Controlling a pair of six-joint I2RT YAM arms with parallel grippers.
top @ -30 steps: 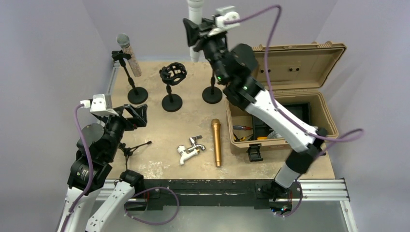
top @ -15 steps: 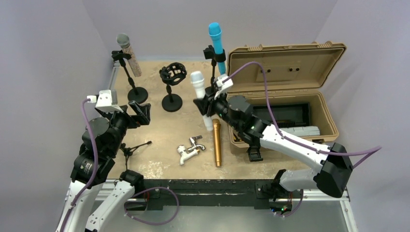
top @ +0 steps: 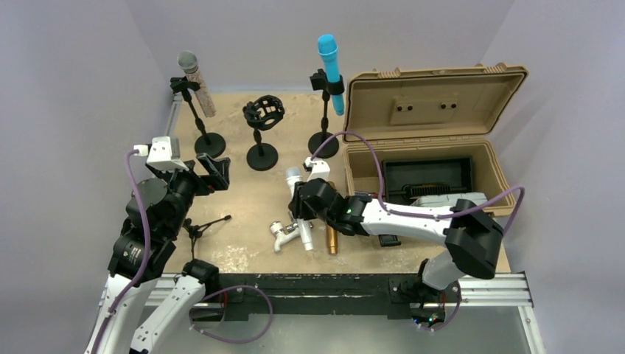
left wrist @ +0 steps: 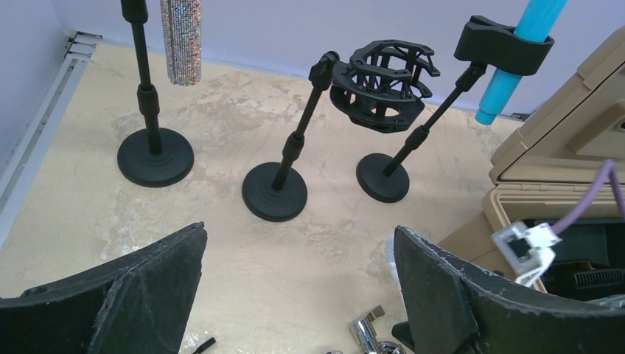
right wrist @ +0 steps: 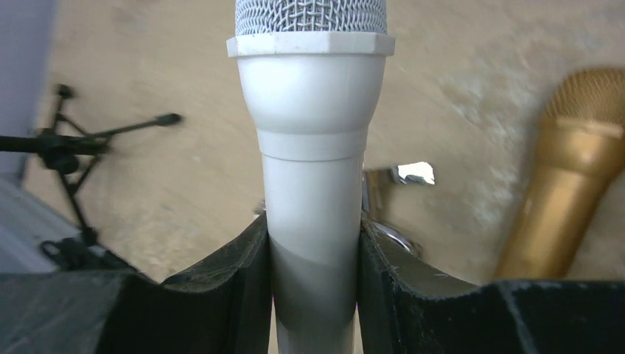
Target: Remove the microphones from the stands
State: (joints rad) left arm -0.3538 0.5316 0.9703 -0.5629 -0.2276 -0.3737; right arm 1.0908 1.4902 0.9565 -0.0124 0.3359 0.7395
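We clamped the white microphone (right wrist: pixel 312 147) in our right gripper (right wrist: pixel 313 247).
Dropped here, it could knock the gold microphone (right wrist: pixel 582 169); our left gripper (left wrist: pixel 295 287) gaped.

Left tool (left wrist: pixel 298 243) raised, jaws wide apart, right arm (top: pixel 405 215) stretched low, right tool (right wrist: pixel 313 254) clamped

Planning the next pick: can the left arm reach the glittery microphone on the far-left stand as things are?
Probably yes: the left gripper is open, holds nothing, and faces the glittery microphone, with nothing standing between them.
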